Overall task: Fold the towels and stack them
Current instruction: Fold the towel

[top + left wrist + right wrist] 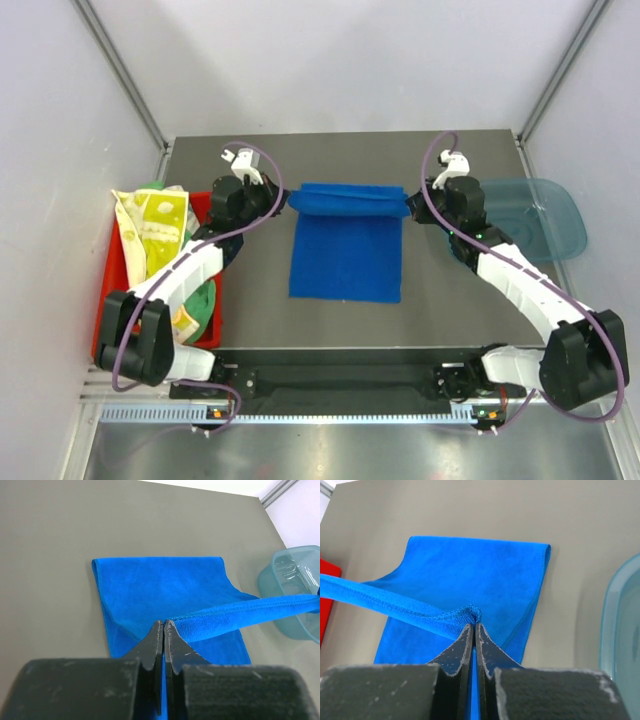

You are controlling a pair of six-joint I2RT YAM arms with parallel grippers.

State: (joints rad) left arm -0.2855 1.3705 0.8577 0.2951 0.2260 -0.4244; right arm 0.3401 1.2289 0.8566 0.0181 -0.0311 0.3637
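Observation:
A royal blue towel [345,255] lies on the grey table, its far edge lifted and stretched taut between both grippers. My left gripper [283,203] is shut on the towel's far left corner; in the left wrist view [164,624] the raised hem [240,615] runs off to the right. My right gripper [412,205] is shut on the far right corner; in the right wrist view [473,625] the hem [395,602] runs off to the left. More towels, one pale yellow with green print [155,225], lie heaped in the red tray [108,290] at the left.
A translucent blue bin [540,220] stands at the right of the table, also in the left wrist view [295,587] and the right wrist view [622,630]. Grey walls enclose the table on three sides.

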